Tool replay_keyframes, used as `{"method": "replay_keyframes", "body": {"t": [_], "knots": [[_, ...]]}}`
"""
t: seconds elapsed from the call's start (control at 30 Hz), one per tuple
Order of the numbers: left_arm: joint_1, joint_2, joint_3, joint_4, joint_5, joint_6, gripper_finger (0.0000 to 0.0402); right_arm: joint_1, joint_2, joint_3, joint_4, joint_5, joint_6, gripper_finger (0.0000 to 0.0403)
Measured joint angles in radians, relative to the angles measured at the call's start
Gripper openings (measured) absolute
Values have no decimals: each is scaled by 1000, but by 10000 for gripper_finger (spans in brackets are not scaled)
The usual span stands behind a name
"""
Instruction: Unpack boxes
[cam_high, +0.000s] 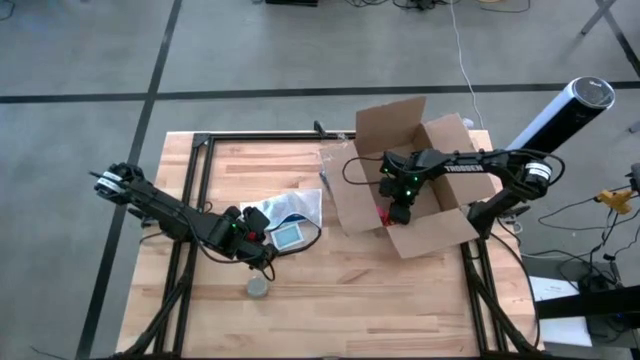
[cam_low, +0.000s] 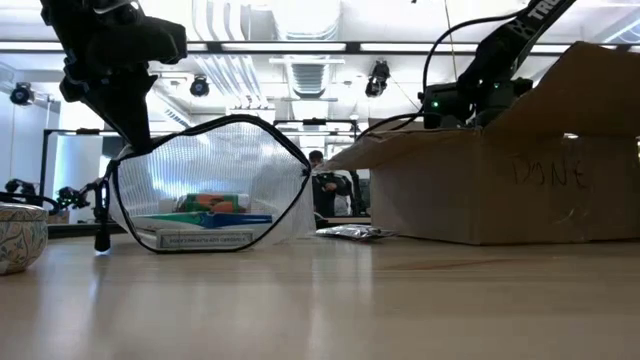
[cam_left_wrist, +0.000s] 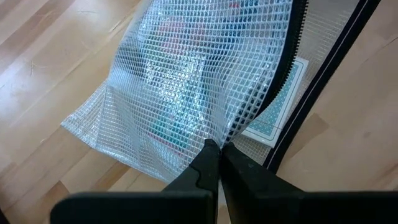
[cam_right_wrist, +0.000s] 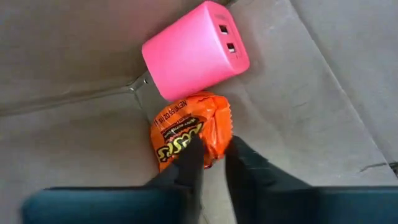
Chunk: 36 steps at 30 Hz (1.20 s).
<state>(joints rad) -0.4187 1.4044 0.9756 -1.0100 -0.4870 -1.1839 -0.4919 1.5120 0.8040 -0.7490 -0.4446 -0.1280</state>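
The brown cardboard box (cam_high: 425, 185) stands open on the table's right part, flaps up. My right gripper (cam_right_wrist: 214, 155) reaches down into it and is shut on an orange candy packet (cam_right_wrist: 186, 127). The packet lies on the box floor next to a pink charger block (cam_right_wrist: 196, 50). Left of the box, a translucent mesh zip pouch (cam_high: 285, 215) rests with its bottom on the table. Its mouth (cam_low: 210, 150) stands open, with a card pack (cam_left_wrist: 270, 121) inside. My left gripper (cam_left_wrist: 214, 149) is shut on the pouch. My left gripper pinches the pouch's mesh wall beside the zipper (cam_left_wrist: 239, 121), between its two fingertips, slanting down from above. That edge is held up, and the pouch's bottom (cam_low: 200, 240) stays on the table. My right gripper pinches one end of the orange packet (cam_right_wrist: 208, 149) between its two fingers, coming steeply from above. The packet lies on the box floor, its other end against the pink block.
A small patterned bowl (cam_high: 258, 287) sits near the table's front edge. A shiny packet (cam_low: 350, 232) lies on the table between the pouch and the box. A black metal frame (cam_high: 200, 160) runs along the table's left and far sides.
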Motion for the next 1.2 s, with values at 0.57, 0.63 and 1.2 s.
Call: {"method": "replay_keyframes", "body": {"t": [0.57, 0.63, 1.2], "knots": [[0, 0, 0, 0, 1, 23, 0, 0, -72, 70, -88, 29, 21, 0], [0, 0, 0, 0, 1, 23, 0, 0, -76, 108, -123, 47, 20, 0], [0, 0, 0, -1, 0, 23, 0, 5, -84, 537, -198, 95, 115, 0]]}}
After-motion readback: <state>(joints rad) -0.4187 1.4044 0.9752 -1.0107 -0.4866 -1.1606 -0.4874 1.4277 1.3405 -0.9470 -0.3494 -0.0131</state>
